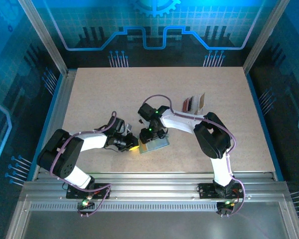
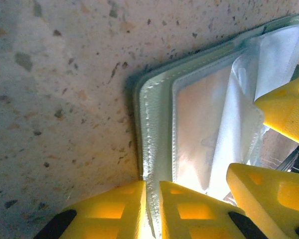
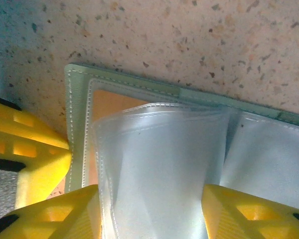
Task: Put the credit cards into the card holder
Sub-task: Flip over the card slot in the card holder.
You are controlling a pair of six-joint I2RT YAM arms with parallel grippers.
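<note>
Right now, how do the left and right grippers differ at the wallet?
The left gripper has its jaws shut on the wallet at its stitched edge; the right gripper has them apart around the clear sleeves. The left gripper sits at the wallet's left, the right gripper at its far edge. Both have yellow fingers.

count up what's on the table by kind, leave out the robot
card holder: 1
orange card in its pocket: 1
loose credit cards: about 3, overlapping
total: about 5

Cool blue light; close-ups soft, perhaps glary
</note>
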